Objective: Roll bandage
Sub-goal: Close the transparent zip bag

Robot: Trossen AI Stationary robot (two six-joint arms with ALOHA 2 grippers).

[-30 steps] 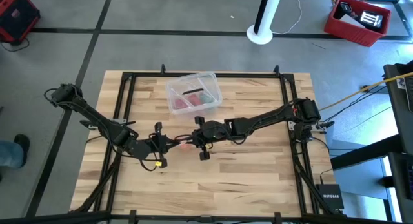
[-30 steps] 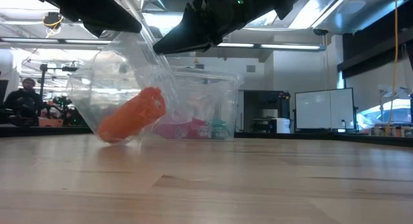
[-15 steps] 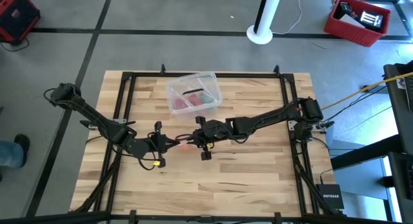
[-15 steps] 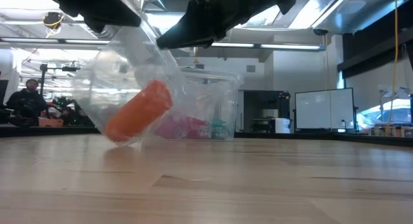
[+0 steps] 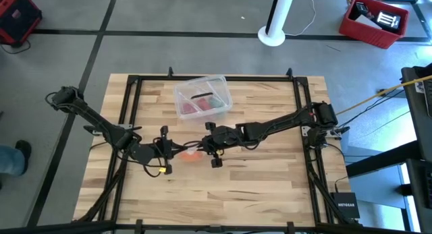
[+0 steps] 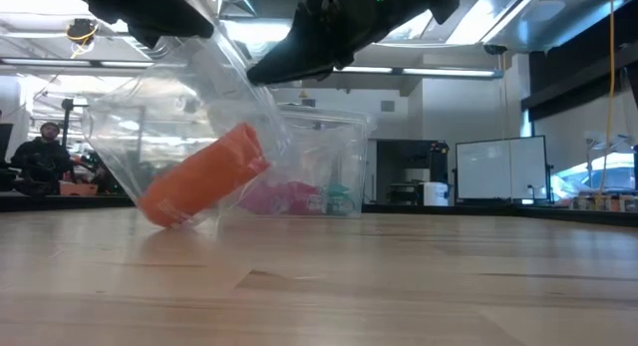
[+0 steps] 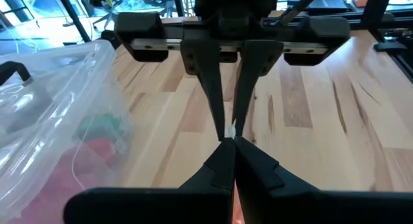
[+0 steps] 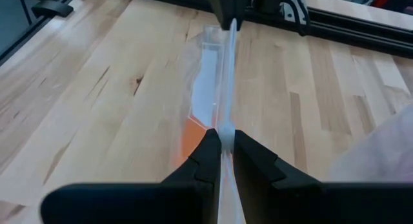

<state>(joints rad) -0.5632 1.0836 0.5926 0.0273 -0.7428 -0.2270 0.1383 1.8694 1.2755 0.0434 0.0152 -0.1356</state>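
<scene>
The orange bandage roll [image 6: 204, 174] lies tilted inside a clear plastic wrapper [image 6: 150, 117], which hangs between my two grippers near the table's middle. It also shows in the high view [image 5: 191, 154] and the right wrist view [image 8: 190, 140]. My left gripper [image 5: 177, 150] and my right gripper [image 5: 202, 148] face each other, fingertips almost meeting, both shut on the wrapper's top. The roll's lower end [image 6: 155, 214] is at or just above the tabletop; I cannot tell which. My left gripper pinches the wrapper's upper edge [image 7: 231, 131] between its two fingertips [image 7: 222, 153], coming level from the table's left. The wrapper hangs below with the roll in it. My right gripper pinches the same upper edge [image 8: 224, 130] between its two fingers [image 8: 210, 150], coming level from the table's right. The film runs as a narrow upright strip [image 8: 226, 62] toward the other gripper.
A clear plastic box [image 5: 202, 97] with red and green contents stands just behind the grippers, toward the far edge; it also shows in the left wrist view [image 7: 58, 114]. A black frame [image 5: 135, 79] runs round the table. Bare wood [image 5: 229, 187] lies toward the near edge.
The wrapper has spread wider below the grippers, and the orange roll inside it has swung and slid a little lower, toward the table's left. Both grippers have stayed shut on the wrapper's top, almost in place.
</scene>
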